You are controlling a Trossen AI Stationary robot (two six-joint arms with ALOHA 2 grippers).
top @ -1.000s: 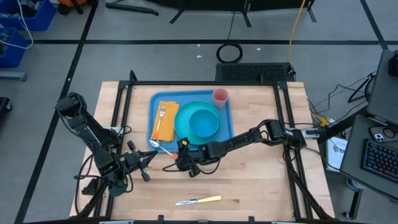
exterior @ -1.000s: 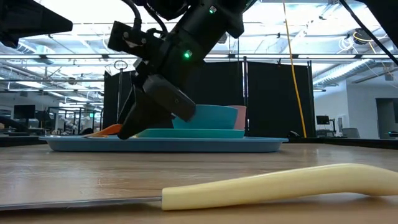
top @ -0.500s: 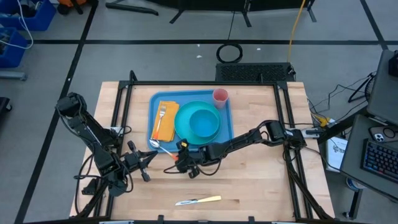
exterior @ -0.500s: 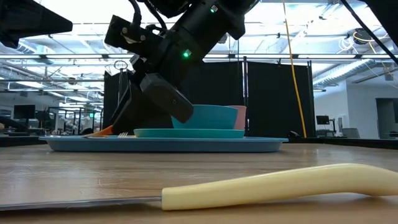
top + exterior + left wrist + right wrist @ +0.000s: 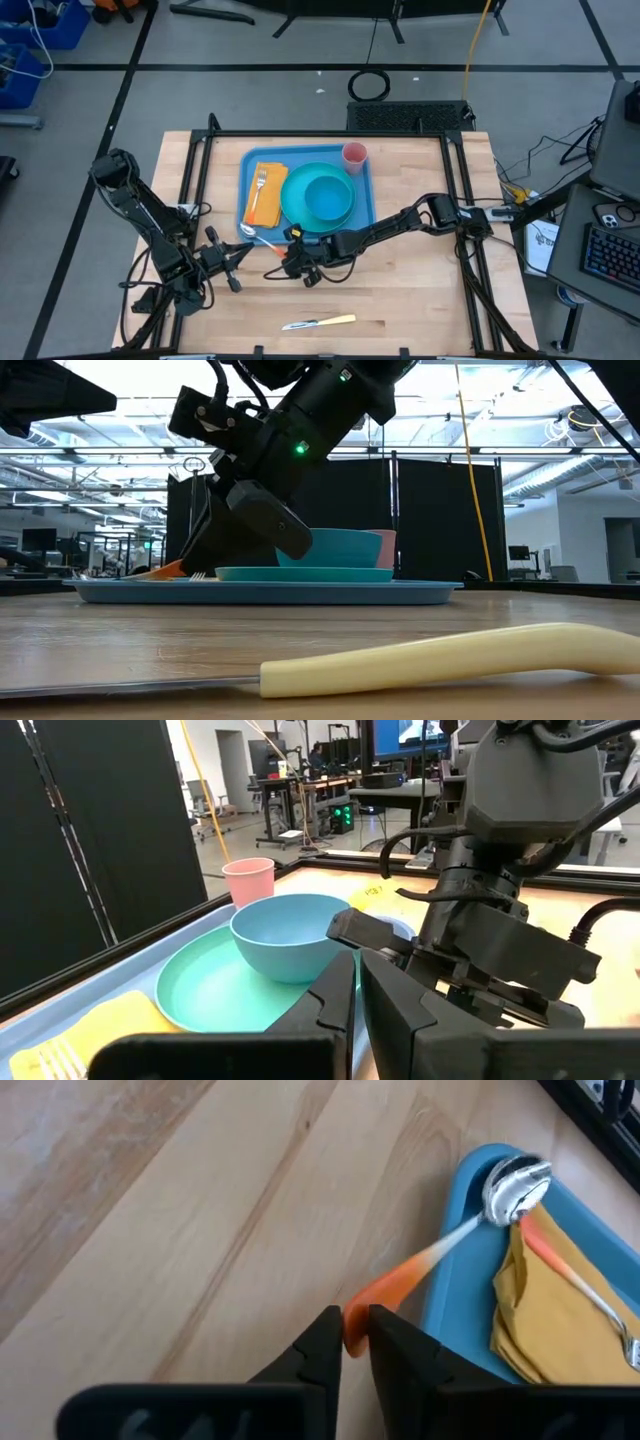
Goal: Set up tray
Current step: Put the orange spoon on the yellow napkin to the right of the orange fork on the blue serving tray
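Right gripper point(image 5: 355, 1342) clamped on spoon point(image 5: 455, 1240) handle tip; bowl end resting on tray point(image 5: 470, 1270) rim. Risks pivoting loose. Left gripper point(image 5: 357, 1010) closed, idle.

A light wooden desk point(image 5: 420, 250) with a dark metal frame along its edges is carrying everything here. The large light-blue tray point(image 5: 366, 206) is lying flat on the desk's far half, toward the middle, with its long sides running across the desk. A knife point(image 5: 320, 322) with a pale yellow handle is lying on the bare wood near the front edge, well apart from the tray; in the low view its handle point(image 5: 430, 650) is stretching across the foreground. A spoon point(image 5: 455, 1240) with an orange handle is angling over the tray's near left corner, its bowl resting inside the rim and its handle reaching out over the wood.
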